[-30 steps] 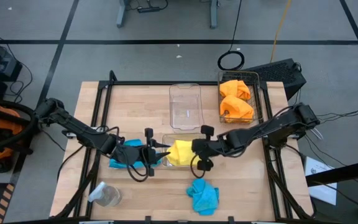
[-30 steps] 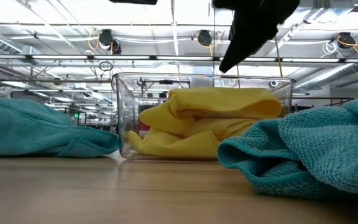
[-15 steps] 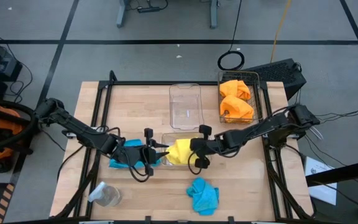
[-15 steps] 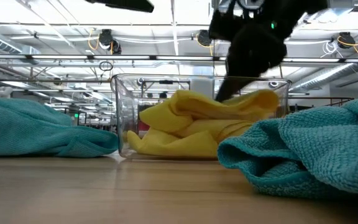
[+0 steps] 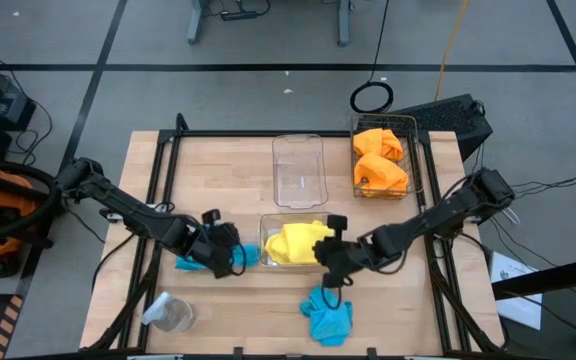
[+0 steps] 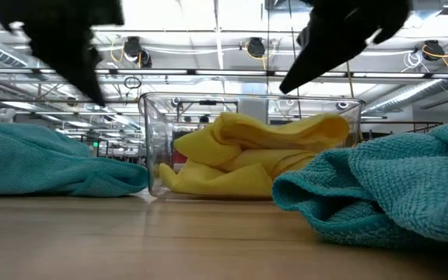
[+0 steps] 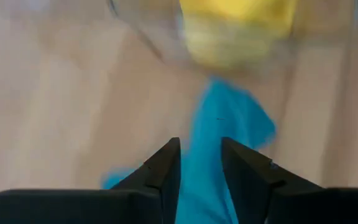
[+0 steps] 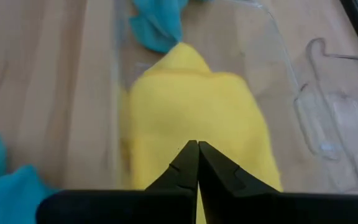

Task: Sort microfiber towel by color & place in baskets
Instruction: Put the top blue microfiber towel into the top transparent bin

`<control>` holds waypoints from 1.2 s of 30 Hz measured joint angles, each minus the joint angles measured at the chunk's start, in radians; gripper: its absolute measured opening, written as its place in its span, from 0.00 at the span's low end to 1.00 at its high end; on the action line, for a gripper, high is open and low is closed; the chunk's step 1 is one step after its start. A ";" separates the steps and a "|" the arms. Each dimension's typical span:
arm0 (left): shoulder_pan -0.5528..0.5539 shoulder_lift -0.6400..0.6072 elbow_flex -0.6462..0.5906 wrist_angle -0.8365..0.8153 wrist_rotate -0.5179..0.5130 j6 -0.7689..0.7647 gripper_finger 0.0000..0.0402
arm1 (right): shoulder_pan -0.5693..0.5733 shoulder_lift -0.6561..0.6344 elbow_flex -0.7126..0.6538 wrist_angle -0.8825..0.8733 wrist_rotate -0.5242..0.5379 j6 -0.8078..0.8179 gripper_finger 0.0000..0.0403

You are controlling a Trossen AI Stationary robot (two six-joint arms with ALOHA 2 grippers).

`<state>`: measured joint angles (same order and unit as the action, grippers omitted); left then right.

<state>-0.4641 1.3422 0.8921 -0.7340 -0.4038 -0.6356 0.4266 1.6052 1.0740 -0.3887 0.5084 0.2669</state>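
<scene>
Now right tool [image 8: 197,163] closed, empty, over yellow towels [image 5: 296,243]; left tool [image 7: 199,163] slightly parted above blue towel [image 7: 219,140].

Bright overhead light, blurred wrist views

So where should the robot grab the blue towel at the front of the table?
Probably from straight above, pinching the raised fold in the middle of the turquoise towel. It lies crumpled in a loose heap with bare table around it, so the bunched-up top gives the fingers something to close on.
</scene>
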 joint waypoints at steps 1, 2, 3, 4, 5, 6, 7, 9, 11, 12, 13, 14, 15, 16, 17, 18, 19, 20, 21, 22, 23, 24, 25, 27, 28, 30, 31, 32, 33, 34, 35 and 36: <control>0.000 0.000 0.000 -0.024 0.046 -0.031 0.31 | 0.016 0.000 0.000 0.000 0.010 0.002 0.00; 0.000 0.000 0.000 -0.038 0.083 -0.051 0.32 | 0.032 0.000 0.000 0.001 0.024 0.000 0.00; -0.001 0.000 0.000 -0.045 0.111 -0.063 0.34 | 0.046 0.000 0.000 0.002 0.040 -0.010 0.00; -0.002 0.000 0.000 -0.045 0.128 -0.066 0.36 | 0.058 0.000 0.000 0.004 0.054 -0.020 0.00; -0.003 0.000 0.000 -0.043 0.140 -0.067 0.39 | 0.069 0.000 0.000 0.003 0.069 -0.024 0.00; -0.003 0.000 -0.005 -0.034 0.148 -0.067 0.42 | 0.077 0.000 0.000 0.002 0.080 -0.025 0.00; -0.003 0.000 -0.014 -0.028 0.153 -0.066 0.46 | 0.083 0.000 0.000 0.002 0.091 -0.025 0.00; -0.001 0.002 -0.038 -0.036 0.156 -0.066 0.53 | 0.087 0.000 0.000 0.003 0.096 -0.028 0.00; 0.003 0.002 -0.066 -0.038 0.158 -0.066 0.61 | 0.087 0.000 0.000 0.002 0.095 -0.033 0.00; 0.005 0.002 -0.082 -0.034 0.158 -0.066 0.64 | 0.087 0.000 0.000 0.002 0.095 -0.035 0.00; 0.006 0.002 -0.099 -0.032 0.158 -0.066 0.68 | 0.087 0.000 0.000 0.002 0.095 -0.037 0.00; 0.006 0.002 -0.117 -0.031 0.158 -0.066 0.71 | 0.086 0.000 0.000 0.002 0.095 -0.041 0.00; 0.006 0.002 -0.135 -0.032 0.158 -0.066 0.73 | 0.086 0.000 0.000 0.002 0.095 -0.043 0.00; 0.006 0.002 -0.153 -0.025 0.159 -0.066 0.75 | 0.086 0.000 0.000 0.002 0.095 -0.044 0.00; 0.006 0.002 -0.176 -0.005 0.172 -0.065 0.76 | 0.085 0.000 0.000 0.002 0.095 -0.044 0.00; 0.006 0.002 -0.197 0.020 0.210 -0.054 0.76 | 0.084 0.000 0.000 0.003 0.095 -0.044 0.00; 0.006 0.003 -0.217 0.038 0.250 -0.037 0.75 | 0.084 0.000 0.000 0.003 0.095 -0.044 0.00; 0.006 0.003 -0.237 0.064 0.285 -0.030 0.73 | 0.083 0.000 0.000 0.003 0.096 -0.044 0.00; 0.006 0.008 -0.256 0.098 0.305 -0.021 0.70 | 0.081 0.000 0.000 0.003 0.096 -0.044 0.00; 0.005 0.013 -0.270 0.130 0.312 -0.013 0.66 | 0.079 0.001 0.000 0.003 0.096 -0.044 0.00; 0.005 0.015 -0.281 0.150 0.313 -0.012 0.61 | 0.077 0.000 0.000 0.003 0.096 -0.044 0.00; 0.006 0.014 -0.289 0.162 0.312 -0.013 0.56 | 0.075 0.000 0.000 0.003 0.096 -0.044 0.00; 0.007 0.013 -0.294 0.176 0.311 -0.013 0.49 | 0.072 0.000 0.000 0.003 0.097 -0.044 0.00; 0.010 0.014 -0.295 0.189 0.306 -0.039 0.34 | 0.070 0.001 0.000 0.003 0.097 -0.044 0.00; 0.014 0.011 -0.294 0.185 0.306 -0.071 0.26 | 0.067 0.001 0.000 0.004 0.097 -0.044 0.00; 0.030 0.001 -0.295 0.182 0.299 -0.129 0.11 | 0.065 0.001 0.000 0.004 0.097 -0.044 0.00; 0.038 -0.004 -0.295 0.187 0.293 -0.146 0.06 | 0.065 0.001 -0.001 0.004 0.097 -0.044 0.00; 0.043 -0.012 -0.295 0.190 0.282 -0.164 0.04 | 0.065 0.001 -0.001 0.004 0.097 -0.045 0.00; 0.046 -0.022 -0.295 0.195 0.268 -0.170 0.05 | 0.065 0.001 -0.001 0.004 0.097 -0.046 0.00; 0.049 -0.034 -0.294 0.203 0.252 -0.170 0.05 | 0.065 0.001 -0.001 0.004 0.097 -0.048 0.00; 0.050 -0.046 -0.290 0.205 0.233 -0.170 0.06 | 0.065 0.001 -0.001 0.004 0.097 -0.048 0.00; 0.051 -0.059 -0.284 0.203 0.206 -0.169 0.07 | 0.065 0.001 -0.001 0.004 0.097 -0.052 0.00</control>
<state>-0.4134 1.2833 0.6076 -0.5313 -0.1980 -0.8046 0.4915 1.6058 1.0733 -0.3849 0.6052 0.2152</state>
